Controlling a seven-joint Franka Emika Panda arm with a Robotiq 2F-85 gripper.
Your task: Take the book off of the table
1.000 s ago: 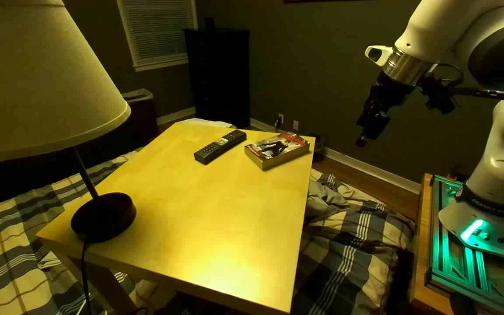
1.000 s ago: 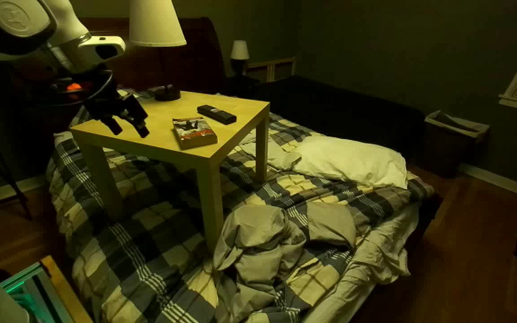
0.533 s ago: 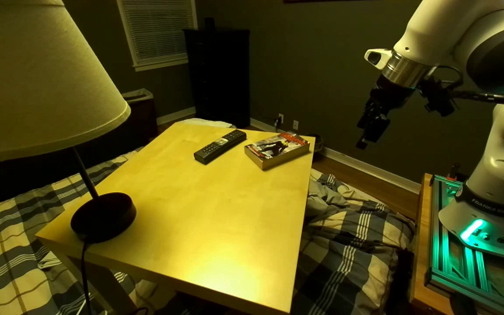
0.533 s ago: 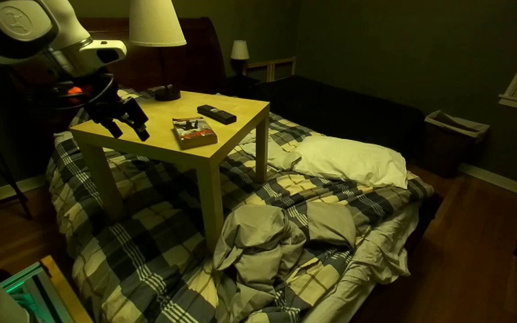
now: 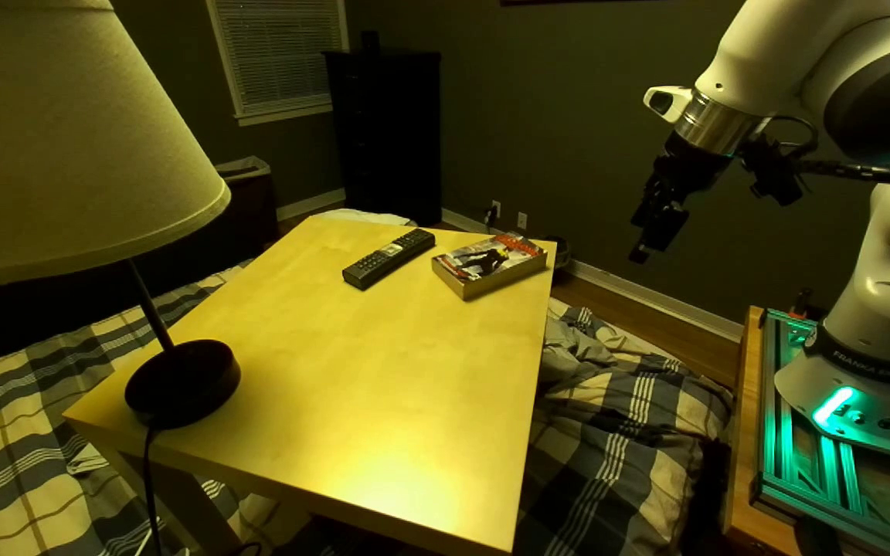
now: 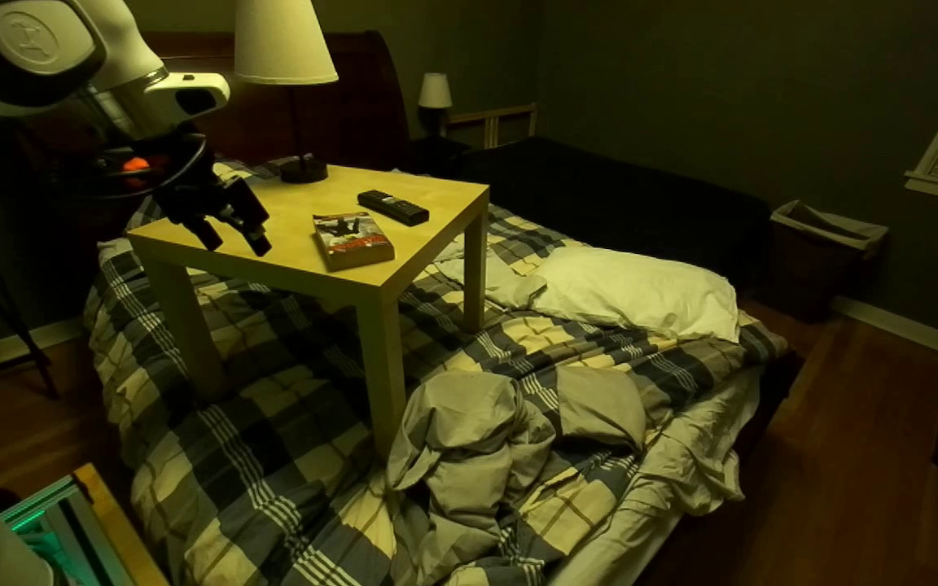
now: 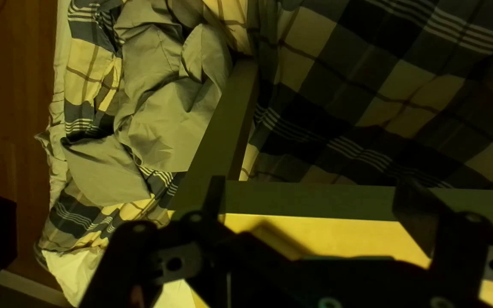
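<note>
Table point(image 5: 383, 363) not rid of its book point(image 5: 490, 261) yet, pretty much everything left to be done
It can be seen flat near one corner; grab and lift both look to be needed. The gripper point(image 6: 236, 242) is held well apart from it, jaws spread wide, nothing gripped or touched.

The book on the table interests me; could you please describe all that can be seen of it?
The book is a thick rectangle that looks like a paperback, with tan page edges. Its upward-facing cover shows a dark figure, a yellow patch and red lettering too unclear to read. It lies closed and flat near a corner of the table, with a remote beside it but apart. Only the table touches it; the open gripper is clear of it.
</note>
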